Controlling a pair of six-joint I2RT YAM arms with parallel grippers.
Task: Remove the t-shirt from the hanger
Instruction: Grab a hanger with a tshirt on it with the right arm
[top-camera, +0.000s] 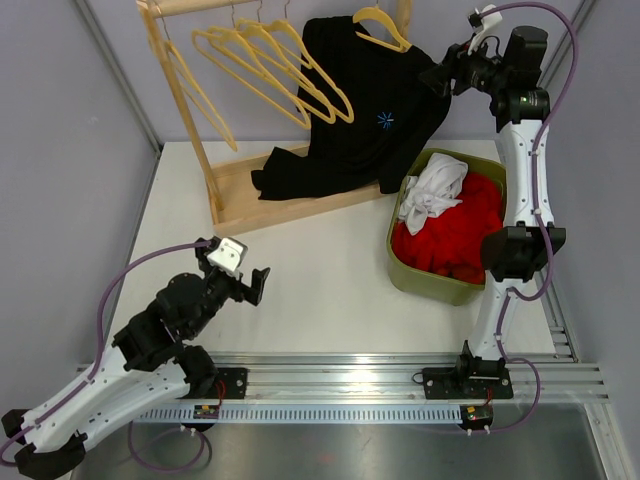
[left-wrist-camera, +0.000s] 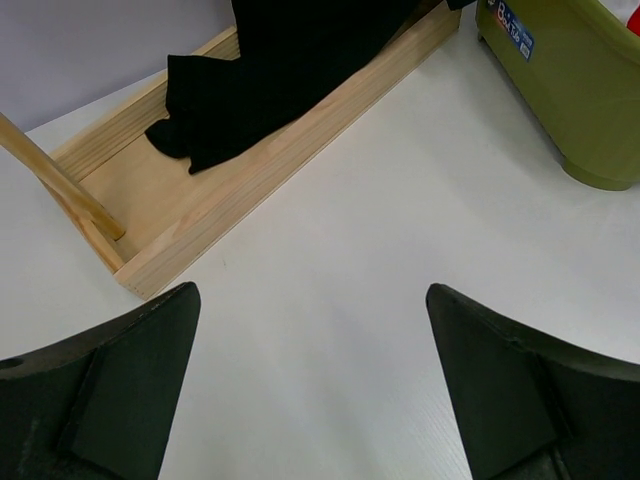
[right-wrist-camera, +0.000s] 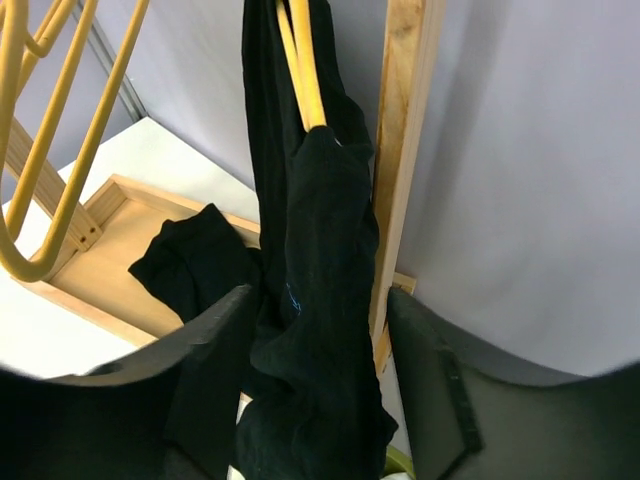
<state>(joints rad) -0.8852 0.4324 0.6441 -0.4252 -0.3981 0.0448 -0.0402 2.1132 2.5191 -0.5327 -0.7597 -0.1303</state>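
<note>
Right pincer (right-wrist-camera: 320, 295) is up high at the far right end of the rack. Its jaws are apart and straddle the hanging bunch of the black t-shirt (top-camera: 370, 110). Fabric fills most of the gap, and a sliver of the wooden post (right-wrist-camera: 400, 150) shows beside the right finger, so I read this as lined up for a pinch, not clamped yet. Going in just under the yellow hanger (right-wrist-camera: 305, 60) makes sense: the hanger arm runs down into the cloth there, so a grip at that spot should let the shirt be dragged off the arm rather than pulling hanger and all off the rail. The t-shirt is on that hanger at the right end of the wooden clothes rack (top-camera: 190, 110), and its lower part is slumped onto the rack's base tray (top-camera: 240, 200). That means part of its weight is carried, and it could snag on the tray lip. The empty yellow hangers (top-camera: 270, 65) are bunched to the left, apart from the working one. The green tub (top-camera: 420, 275) with red clothes (top-camera: 455, 235) and a white garment (top-camera: 432, 190) sits just beside the rack base, likely the drop spot. Left pincer (left-wrist-camera: 312, 290) is well above the bare tabletop (top-camera: 320, 290), jaws spread fully and holding nothing. It looks parked out of the way, facing the tray in case a second hold is needed.
</note>
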